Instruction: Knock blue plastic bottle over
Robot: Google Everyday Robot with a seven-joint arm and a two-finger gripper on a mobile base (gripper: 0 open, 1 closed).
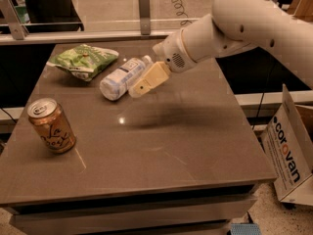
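Note:
The blue plastic bottle (121, 77) lies on its side on the brown table (161, 146). Its white cap points to the upper right and its base to the lower left. It is clear with a pale printed label. My gripper (137, 90) hangs just right of the bottle, close beside its cap end, with its cream-coloured fingers (146, 80) pointing down and to the left. It holds nothing. The white arm reaches in from the upper right.
An orange-gold drink can (51, 125) stands upright near the table's left front. A green snack bag (83, 60) lies at the back left, close to the bottle's base. A white cardboard box (288, 151) stands on the floor to the right.

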